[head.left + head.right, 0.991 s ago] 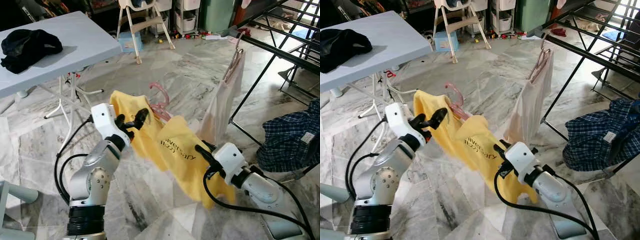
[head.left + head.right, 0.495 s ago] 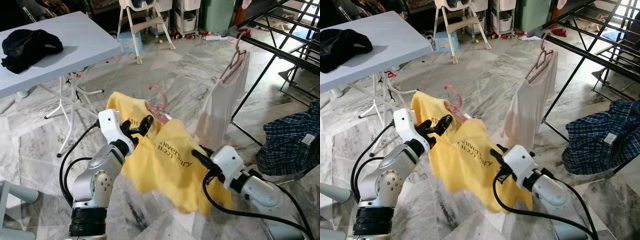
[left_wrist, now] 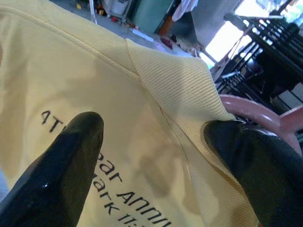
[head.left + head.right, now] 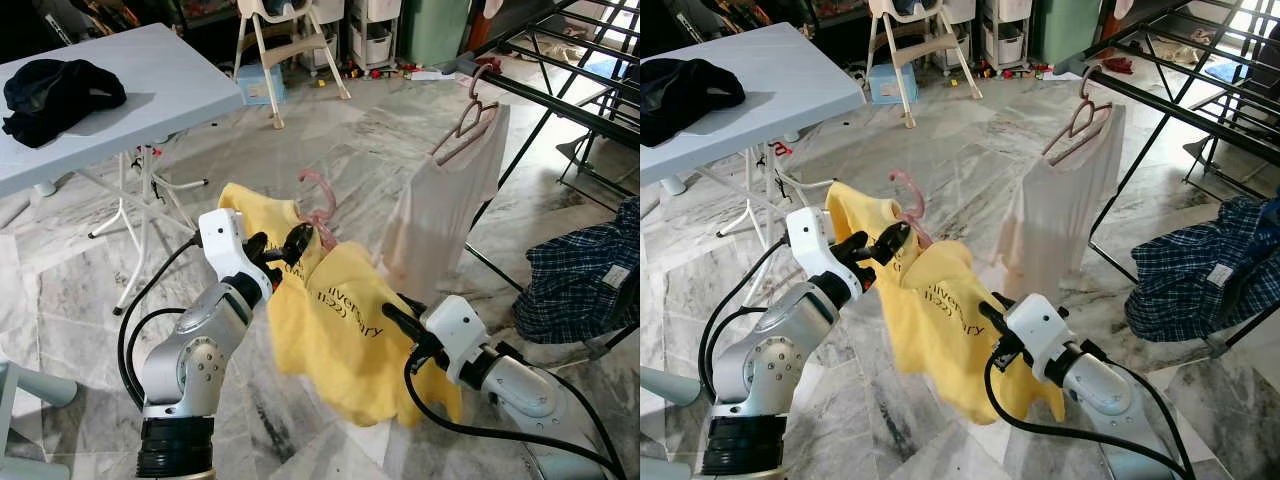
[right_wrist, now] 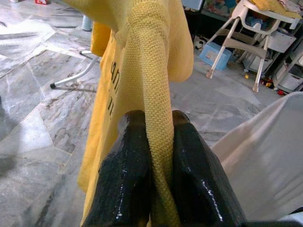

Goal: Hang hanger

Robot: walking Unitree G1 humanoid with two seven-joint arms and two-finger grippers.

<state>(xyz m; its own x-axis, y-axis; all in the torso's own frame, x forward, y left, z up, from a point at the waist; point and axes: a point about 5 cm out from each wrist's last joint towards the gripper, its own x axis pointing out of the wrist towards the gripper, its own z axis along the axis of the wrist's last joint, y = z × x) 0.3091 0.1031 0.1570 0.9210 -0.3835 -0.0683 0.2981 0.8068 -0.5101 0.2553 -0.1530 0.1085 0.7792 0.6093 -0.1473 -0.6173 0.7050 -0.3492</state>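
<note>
At the far left a grey folding table [image 4: 150, 90] is carrying a dark bundle of cloth [image 4: 55, 92], well apart from the work and seemingly just waiting its turn. Nearer, the left gripper [image 4: 285, 250] is reaching into the collar area of the yellow shirt [image 4: 335, 330]; in the left wrist view its fingers [image 3: 71, 156] are standing apart with the printed fabric between them, so it looks to be steadying or about to take the neckline rather than pinching it. The pink hanger [image 4: 908, 205] is sitting inside that shirt, its hook rising out of the collar just beyond the left gripper, probably so the hook is staying free for the rail. Its shoulders are hidden under the cloth, so I cannot tell whether both are seated in the sleeves. To the right, the right gripper [image 4: 398, 318] is clamping a rolled fold of the shirt's edge [image 5: 154, 142], which is spreading the garment between the two arms; one of its fingertips is showing in front of the fabric in the head views. Farther right, a pale garment on its own hanger [image 4: 440, 210] is dangling from the black drying rack [image 4: 560, 100], and a blue checked shirt [image 4: 580, 275] is draped at the right edge, partly cut off.
</note>
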